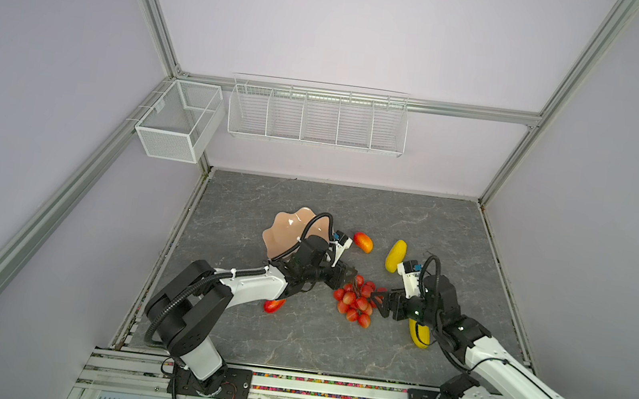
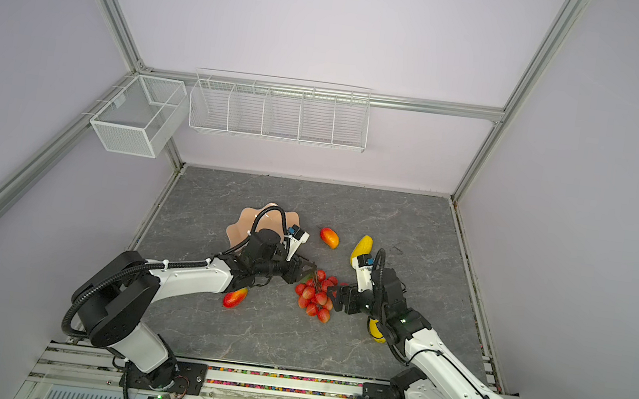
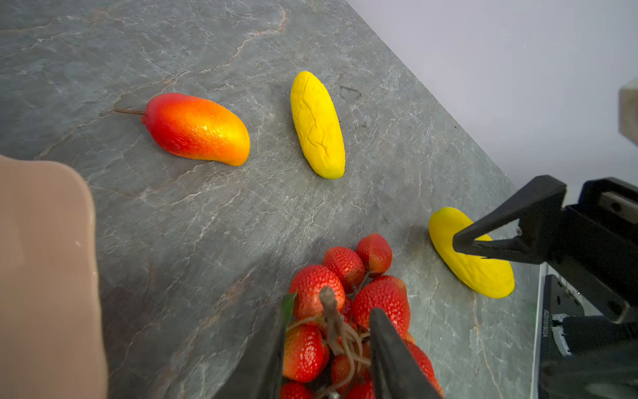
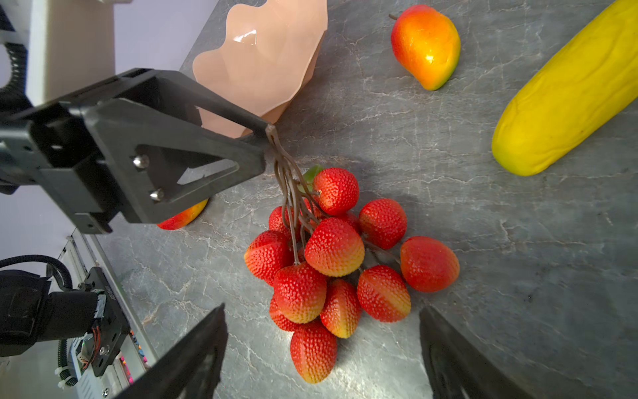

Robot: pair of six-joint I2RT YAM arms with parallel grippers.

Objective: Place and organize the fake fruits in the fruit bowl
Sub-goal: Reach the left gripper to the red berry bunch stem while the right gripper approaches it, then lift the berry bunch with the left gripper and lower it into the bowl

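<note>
Right wrist view, entry one: left gripper (image 4: 262, 141), fingers?
— Partly apart, one on each side of the dark stem (image 4: 286, 179). The left wrist view shows a gap on either side, so no clamp yet.
— Entry two, what the stem carries?
— One bunch of red dimpled fruits (image 4: 335, 248), lying on the grey table (image 1: 290, 343) near its centre.
— Entry three, right gripper (image 1: 379, 303)?
— Fingers wide apart and empty, just beside the bunch at its 3 o'clock in both top views.
— Loose stock around the bunch?
— One red-orange oval (image 1: 363, 242) at 12 o'clock. One yellow ribbed fruit (image 1: 395, 255) at 1 o'clock. The second yellow fruit (image 1: 414, 339) at 4 o'clock, partly hidden by the right arm. The second red-orange oval (image 1: 273, 305) at 8 o'clock, partly under the left forearm. All on the table.
— And the fruit bowl (image 1: 285, 225)?
— At 10 o'clock from the bunch, near but apart. What shows of its inside is bare, though the left arm covers part.
— Tally?
— Placed: none of five. Under way, by my reading: first pick, the bunch, by its stem. Outstanding: five transfers, then arranging.
</note>
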